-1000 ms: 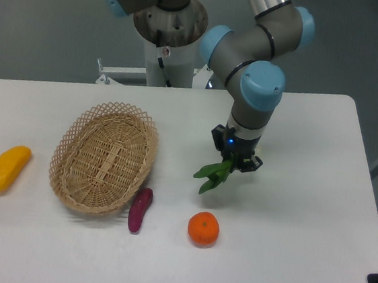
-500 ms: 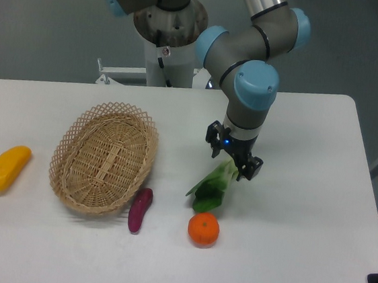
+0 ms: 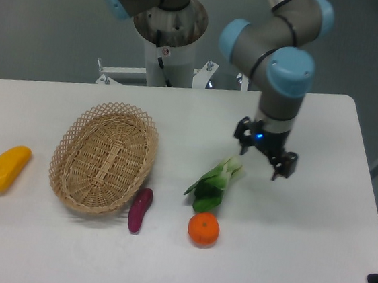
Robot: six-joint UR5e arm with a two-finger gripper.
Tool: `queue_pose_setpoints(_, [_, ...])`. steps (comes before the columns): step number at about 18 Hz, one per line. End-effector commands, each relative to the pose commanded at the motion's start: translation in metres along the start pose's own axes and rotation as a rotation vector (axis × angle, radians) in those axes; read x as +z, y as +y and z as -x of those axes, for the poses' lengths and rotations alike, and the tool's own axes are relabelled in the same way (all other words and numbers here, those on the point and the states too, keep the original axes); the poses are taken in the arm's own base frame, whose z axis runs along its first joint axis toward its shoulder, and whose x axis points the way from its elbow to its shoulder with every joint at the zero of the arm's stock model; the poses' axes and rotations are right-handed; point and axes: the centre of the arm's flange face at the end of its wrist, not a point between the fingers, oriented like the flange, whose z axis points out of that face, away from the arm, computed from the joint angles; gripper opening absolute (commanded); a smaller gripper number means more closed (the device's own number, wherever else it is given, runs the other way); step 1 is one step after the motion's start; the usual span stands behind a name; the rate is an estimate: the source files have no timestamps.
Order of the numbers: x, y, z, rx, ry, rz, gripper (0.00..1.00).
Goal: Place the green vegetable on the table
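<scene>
The green vegetable (image 3: pixel 213 183) lies flat on the white table (image 3: pixel 315 229), its pale stalk end pointing up and right, its dark leaves just above the orange (image 3: pixel 203 229). My gripper (image 3: pixel 266 156) is open and empty. It hangs to the right of the vegetable's stalk end, apart from it.
An oval wicker basket (image 3: pixel 104 157) stands left of the vegetable. A purple eggplant-like piece (image 3: pixel 139 209) lies at the basket's lower right. A yellow fruit (image 3: pixel 7 168) lies at the far left. The robot's base column (image 3: pixel 167 38) stands behind the table.
The gripper let go of the green vegetable, which now lies on the table. The gripper then moved to the right, away from it.
</scene>
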Motion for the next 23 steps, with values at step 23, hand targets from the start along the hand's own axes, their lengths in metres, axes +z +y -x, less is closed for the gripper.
queue_pose_setpoints(23, [-0.001, 0.093, 0.090, 0.085, 0.049, 0.020, 1.00])
